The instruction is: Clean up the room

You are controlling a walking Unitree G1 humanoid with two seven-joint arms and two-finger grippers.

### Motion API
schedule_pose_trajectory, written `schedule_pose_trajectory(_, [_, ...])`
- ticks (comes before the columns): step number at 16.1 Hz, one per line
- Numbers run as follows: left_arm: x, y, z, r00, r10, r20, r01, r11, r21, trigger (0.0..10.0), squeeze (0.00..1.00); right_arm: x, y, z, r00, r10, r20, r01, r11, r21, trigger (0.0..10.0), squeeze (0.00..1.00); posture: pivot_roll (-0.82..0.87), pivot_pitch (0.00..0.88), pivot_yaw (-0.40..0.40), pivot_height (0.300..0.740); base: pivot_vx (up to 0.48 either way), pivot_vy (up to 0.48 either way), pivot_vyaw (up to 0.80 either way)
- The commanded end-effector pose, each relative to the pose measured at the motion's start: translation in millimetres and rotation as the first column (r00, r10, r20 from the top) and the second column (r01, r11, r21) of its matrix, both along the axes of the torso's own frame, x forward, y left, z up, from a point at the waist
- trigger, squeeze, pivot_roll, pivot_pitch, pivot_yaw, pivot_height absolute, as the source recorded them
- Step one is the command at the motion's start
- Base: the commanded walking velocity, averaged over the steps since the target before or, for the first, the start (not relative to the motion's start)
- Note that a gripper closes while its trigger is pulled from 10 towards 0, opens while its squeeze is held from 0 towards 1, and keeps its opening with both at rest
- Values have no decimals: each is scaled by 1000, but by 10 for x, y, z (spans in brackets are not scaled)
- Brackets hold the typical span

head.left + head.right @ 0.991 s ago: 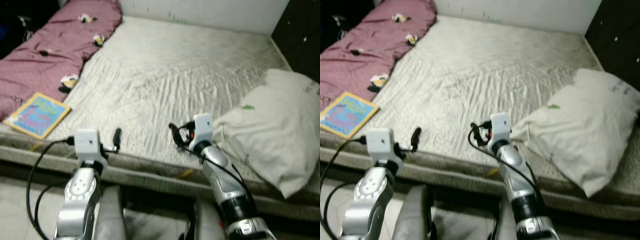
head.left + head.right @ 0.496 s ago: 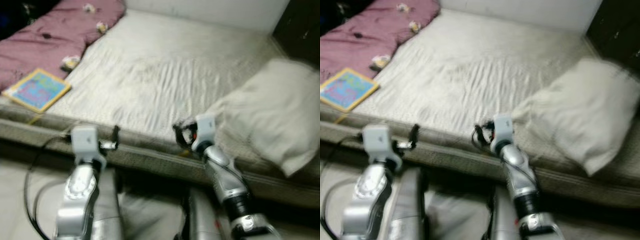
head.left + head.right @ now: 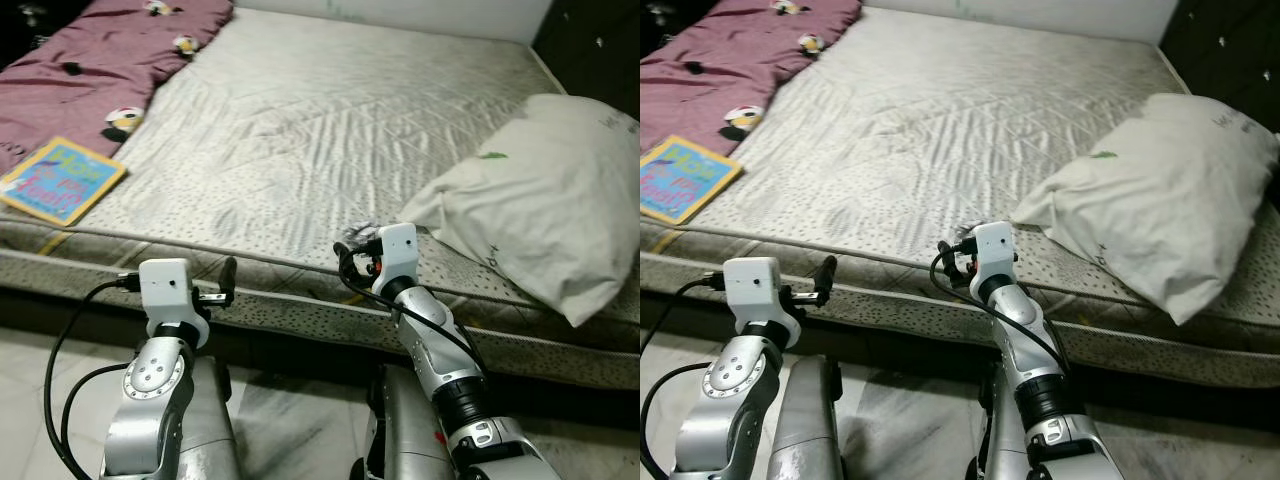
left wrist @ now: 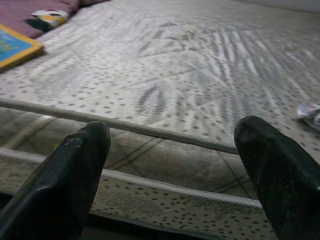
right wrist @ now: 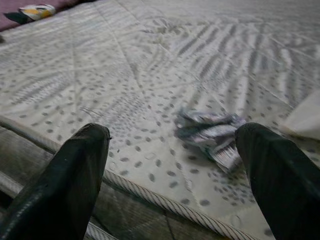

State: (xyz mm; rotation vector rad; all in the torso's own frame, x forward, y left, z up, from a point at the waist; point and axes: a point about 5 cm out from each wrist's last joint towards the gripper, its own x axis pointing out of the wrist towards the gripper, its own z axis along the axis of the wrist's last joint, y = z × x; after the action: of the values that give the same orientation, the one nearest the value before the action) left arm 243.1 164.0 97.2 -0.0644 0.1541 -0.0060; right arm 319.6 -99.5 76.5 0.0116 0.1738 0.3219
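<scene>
A small crumpled grey-white wrapper [image 5: 212, 132] lies on the pale patterned mattress [image 3: 300, 130] near its front edge. My right gripper [image 5: 172, 135] is open and low in front of that edge, with the wrapper a short way beyond its fingertips and apart from them. In the head view the right gripper [image 3: 345, 262] is just before the wrapper [image 3: 362, 228]. My left gripper [image 4: 172, 135] is open with nothing in it, facing the mattress side further left [image 3: 228, 280]. A colourful book [image 3: 62, 180] lies at the mattress's left front.
A big white pillow [image 3: 540, 200] lies on the right of the mattress. A maroon blanket [image 3: 90, 60] with small printed figures runs along the left. A dark headboard [image 3: 600, 50] stands at the back right. Tiled floor [image 3: 40, 350] is below the bed.
The whole picture shifted and blurred half a second ago, so the camera moved. Both arms have moved lower before the mattress edge, grippers still open.
</scene>
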Motion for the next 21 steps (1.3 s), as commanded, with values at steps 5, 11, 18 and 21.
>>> schedule_pose_trajectory(5, [2,-63,26,1000,-9,3,9,1000,-1,10000,0,120,26,123,998,4,66,-2,1000,-31,10000,0,88,0,-67,508,109,0,0])
schedule_pose_trajectory(11, [-275,75,112,997,68,24,-68,997,22,10000,0,284,152,235,995,11,102,-8,1000,-31,10000,0,160,72,-80,508,0,0,0])
schedule_pose_trajectory(18, [-433,3,180,1000,8,5,-8,1000,1,10000,0,357,138,298,990,1,140,3,1000,-28,10000,0,165,127,-65,508,346,0,0])
schedule_pose_trajectory(21, [-400,-25,171,1000,-6,1,6,1000,-12,10000,0,190,41,182,990,-9,140,11,1000,-12,10000,0,145,113,-65,508,399,0,0])
